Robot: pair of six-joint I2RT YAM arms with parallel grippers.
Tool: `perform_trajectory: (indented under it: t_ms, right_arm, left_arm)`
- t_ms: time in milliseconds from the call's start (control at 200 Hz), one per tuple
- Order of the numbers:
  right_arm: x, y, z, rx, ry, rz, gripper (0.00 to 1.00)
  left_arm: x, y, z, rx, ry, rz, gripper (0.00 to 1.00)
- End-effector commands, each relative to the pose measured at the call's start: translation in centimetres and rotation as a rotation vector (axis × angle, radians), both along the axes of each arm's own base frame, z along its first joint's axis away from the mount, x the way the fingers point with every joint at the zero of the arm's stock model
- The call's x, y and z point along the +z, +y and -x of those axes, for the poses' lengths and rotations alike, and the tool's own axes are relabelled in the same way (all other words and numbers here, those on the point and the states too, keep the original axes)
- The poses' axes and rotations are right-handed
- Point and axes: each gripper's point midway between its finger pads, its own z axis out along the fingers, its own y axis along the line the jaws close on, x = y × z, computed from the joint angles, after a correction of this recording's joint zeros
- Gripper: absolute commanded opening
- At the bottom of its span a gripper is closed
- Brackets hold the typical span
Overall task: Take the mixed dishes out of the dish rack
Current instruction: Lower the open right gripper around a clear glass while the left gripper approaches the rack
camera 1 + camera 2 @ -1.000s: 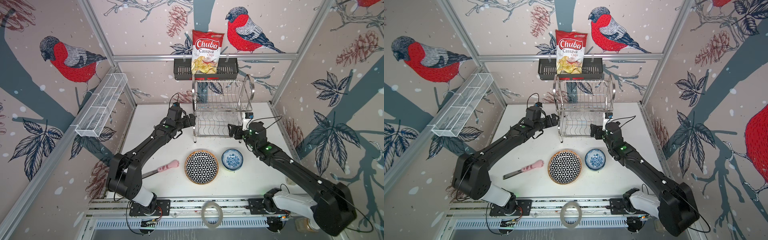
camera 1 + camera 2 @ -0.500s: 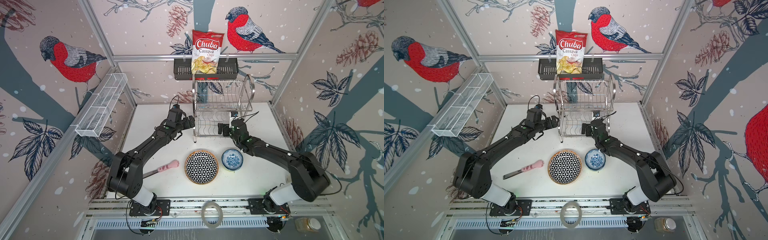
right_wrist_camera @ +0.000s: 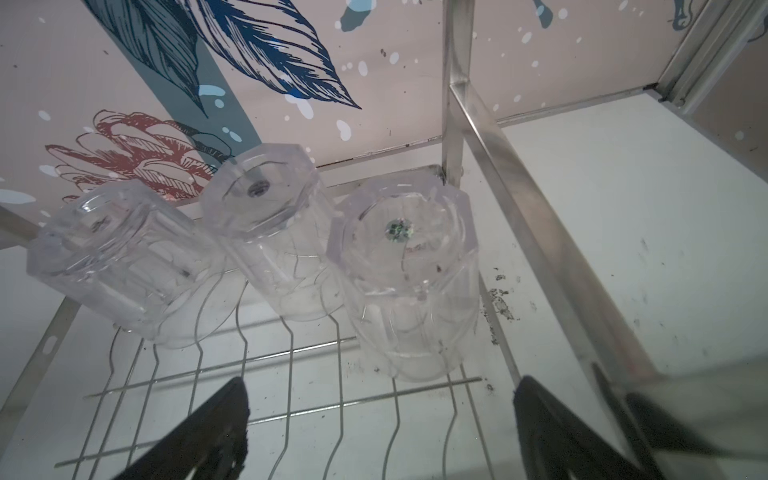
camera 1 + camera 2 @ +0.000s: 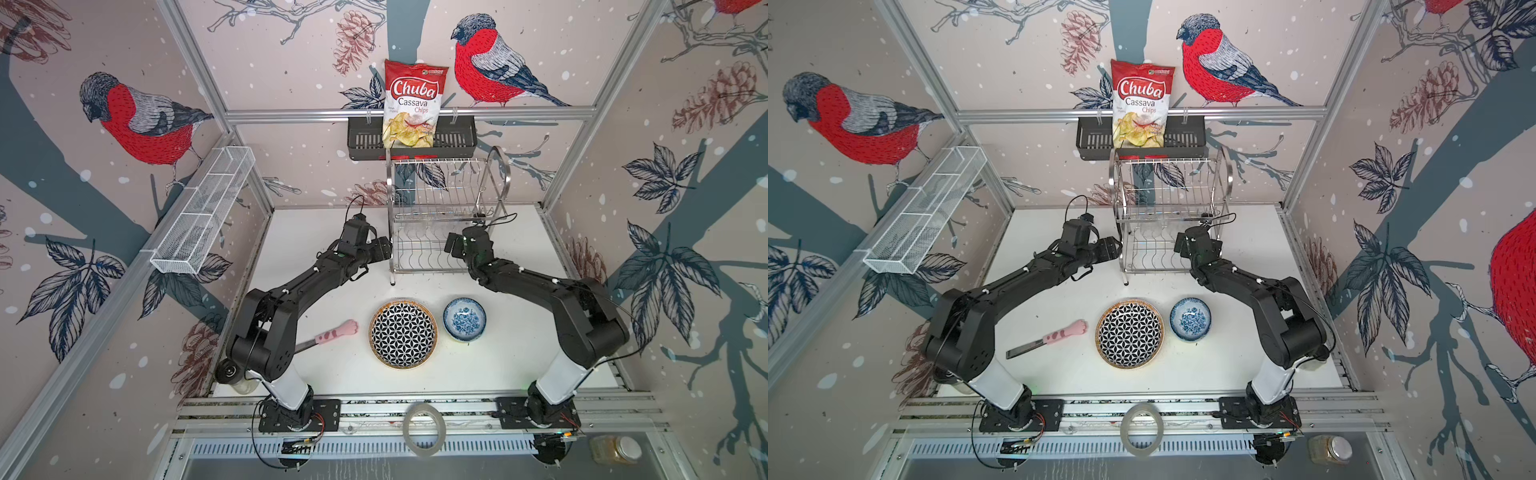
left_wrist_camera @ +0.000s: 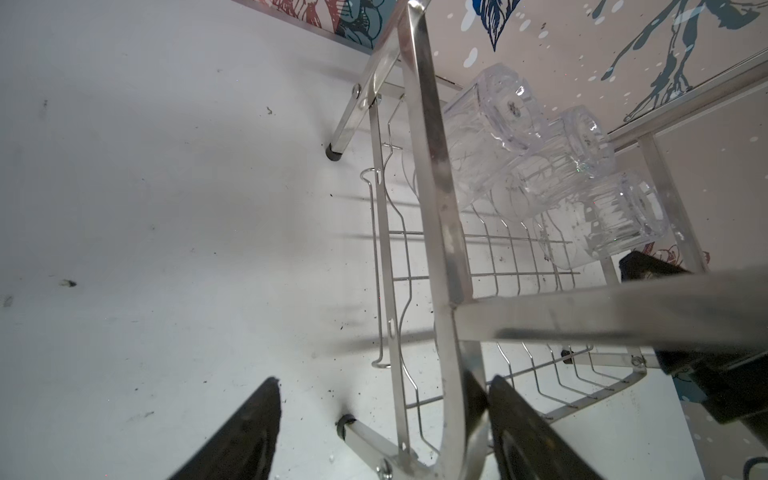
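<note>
**A:** What remains in the dish rack (image 4: 446, 232)?

**B:** Three clear glasses (image 5: 552, 166), mouth-down in a row along the back of its lower shelf, all leaning. The geometric plate (image 4: 402, 332) and the blue-floral bowl (image 4: 464, 321) lie on the table (image 4: 519, 340), well apart from the rack.

**A:** Which arm is nearer the glasses?

**B:** The right. The right gripper (image 3: 382, 390) sits low at the shelf's front, jaws wide apart with nothing between them. The end glass (image 3: 407, 282), just beside the rack's upright, lies straight ahead of the gap. The middle glass (image 3: 270, 232) touches it, or nearly. With clear against clear, I cannot say which.

**A:** And its long axis?

**B:** The base is uppermost and the mouth rests on the wires, so the axis runs up from the shelf with a lean, not along it. I judge the fingers would have to go forward and close across its faceted sides, below the thick base.

**A:** And the left?

**B:** The left gripper (image 5: 384, 382) is outside the rack at the other end, jaws apart and straddling the arched side frame (image 5: 432, 208). One finger is just beside the metal and the other well off it, so it is not clamped. From there the glasses lie beyond the frame. I read it as placed to steady the rack, not to pick.
</note>
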Motion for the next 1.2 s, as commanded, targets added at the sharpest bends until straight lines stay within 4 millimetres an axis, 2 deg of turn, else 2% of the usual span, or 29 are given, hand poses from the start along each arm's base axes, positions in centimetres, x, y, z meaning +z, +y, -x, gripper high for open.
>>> perform_trajectory:
  t_ms: [0, 190, 340, 555, 725, 926, 996, 1191]
  right_arm:
    - [0.2, -0.6, -0.9, -0.046, -0.017, -0.001, 0.99]
    - [-0.5, -0.9, -2.2, -0.076, -0.011, -0.002, 0.99]
    - [-0.9, -0.3, -3.2, -0.062, -0.011, -0.006, 1.00]
    - [-0.9, 2.6, -3.6, 0.046, -0.014, -0.042, 0.98]
    - [-1.1, 4.7, -3.1, 0.116, -0.008, -0.053, 0.97]
    - [-1.7, 6.4, -2.0, 0.161, 0.012, -0.053, 0.97]
    - [-1.8, 6.4, -1.7, 0.163, 0.017, -0.048, 0.97]
    - [-1.1, 4.4, -2.2, 0.122, 0.004, -0.049, 0.96]
  left_arm:
    - [0.5, -0.2, -0.6, -0.006, -0.029, 0.003, 0.70]
    - [0.4, -0.2, -0.6, -0.008, -0.025, -0.003, 0.66]
    - [0.4, -0.1, -0.5, -0.009, -0.024, -0.009, 0.65]
    - [0.3, 0.0, -0.5, -0.007, -0.026, -0.014, 0.64]
    - [0.3, -0.1, -0.6, -0.011, -0.026, -0.010, 0.65]
    - [0.2, -0.2, -0.5, -0.014, -0.023, -0.011, 0.65]
    - [0.3, -0.2, -0.5, -0.015, -0.024, -0.010, 0.65]
    - [0.3, -0.2, -0.5, -0.019, -0.024, -0.008, 0.65]
